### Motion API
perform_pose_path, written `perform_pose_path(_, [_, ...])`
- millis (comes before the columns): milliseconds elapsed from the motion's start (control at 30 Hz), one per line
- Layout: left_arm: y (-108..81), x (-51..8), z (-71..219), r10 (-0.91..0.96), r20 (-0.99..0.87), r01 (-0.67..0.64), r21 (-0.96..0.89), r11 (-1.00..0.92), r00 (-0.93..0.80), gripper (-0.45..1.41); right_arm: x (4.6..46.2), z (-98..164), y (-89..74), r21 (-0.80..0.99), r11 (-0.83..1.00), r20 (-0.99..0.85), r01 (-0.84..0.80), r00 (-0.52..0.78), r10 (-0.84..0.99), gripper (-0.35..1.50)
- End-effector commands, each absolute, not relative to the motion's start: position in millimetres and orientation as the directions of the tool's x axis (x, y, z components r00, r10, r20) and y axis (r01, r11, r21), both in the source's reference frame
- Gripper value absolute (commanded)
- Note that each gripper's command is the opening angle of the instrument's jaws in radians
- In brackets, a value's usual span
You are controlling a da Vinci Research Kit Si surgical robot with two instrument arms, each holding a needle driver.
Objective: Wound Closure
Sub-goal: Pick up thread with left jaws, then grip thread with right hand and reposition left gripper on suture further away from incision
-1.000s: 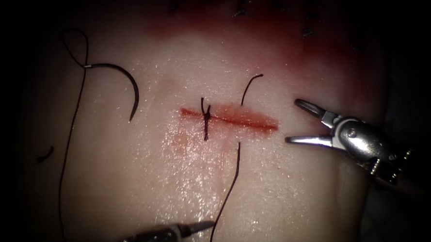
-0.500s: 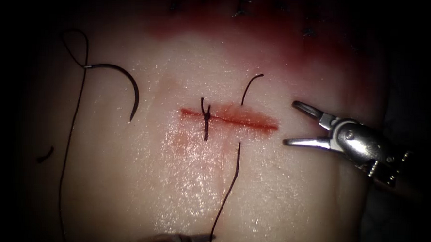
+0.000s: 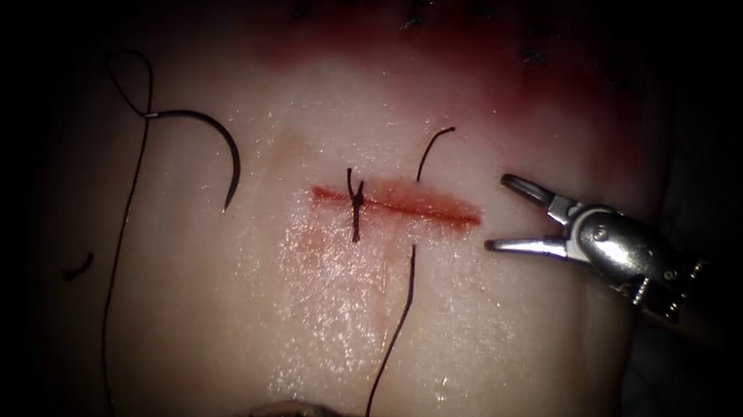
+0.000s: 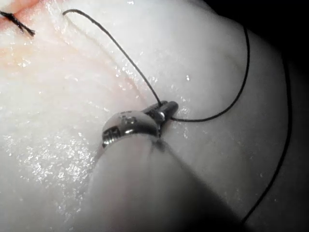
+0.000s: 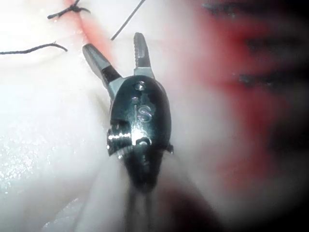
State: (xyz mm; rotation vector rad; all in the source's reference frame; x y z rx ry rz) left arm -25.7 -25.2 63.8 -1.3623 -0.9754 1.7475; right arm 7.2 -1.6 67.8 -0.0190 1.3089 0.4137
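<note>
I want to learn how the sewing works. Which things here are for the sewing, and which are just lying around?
For the sewing:
- tissue with its cut
- needle, lying loose left of the cut
- thread, held by the left tool
- right tool, open, holding nothing
- finished knot

Lying about:
- cut thread scrap
- red fluid

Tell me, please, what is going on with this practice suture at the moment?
The left arm's tool has its jaws shut on the thin black thread, below the red horizontal cut in the pale pork tissue. The right arm's tool sits just right of the cut, jaws open, holding nothing. The curved dark needle lies free on the tissue left of the cut, not in it. One tied black stitch crosses the cut.
</note>
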Motion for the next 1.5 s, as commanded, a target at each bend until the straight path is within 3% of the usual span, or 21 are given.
perform_pose_path(33, [-24.5, -25.6, 64, 0.874, -0.452, -0.056, -0.882, -0.467, -0.177, -0.35, 7.7, 68, -2.0, 0.218, 0.932, -0.941, -0.29, 0.192, 0.28, 1.41])
perform_pose_path(333, [-18.4, -21.8, 60, 0.841, -0.532, -0.106, -0.834, -0.541, -0.1, -0.35, 9.2, 68, -5.1, 0.144, 0.972, -0.947, -0.185, 0.259, 0.19, 1.4])
perform_pose_path(633, [-15.7, -22.8, 55, 0.79, -0.604, -0.141, -0.778, -0.613, -0.105, -0.35, 13.7, 63, -6.6, -0.115, 0.99, -0.896, -0.085, 0.439, -0.067, 1.23])
perform_pose_path(700, [-13.8, -22.8, 54, 0.803, -0.588, -0.194, -0.781, -0.594, -0.095, -0.35, 14.8, 60, -6.0, -0.264, 0.963, -0.841, -0.062, 0.504, -0.198, 1.23])
perform_pose_path(900, [-12.3, -22.8, 53, 0.817, -0.571, -0.246, -0.783, -0.571, -0.081, -0.35, 16.6, 57, -6.9, -0.413, 0.909, -0.789, -0.056, 0.521, -0.326, 1.33])
perform_pose_path(1500, [-13.0, -24.0, 55, 0.812, -0.573, -0.234, -0.779, -0.582, -0.11, -0.35, 21.4, 60, -7.1, -0.44, 0.898, -0.767, -0.02, 0.53, -0.363, 1.28])
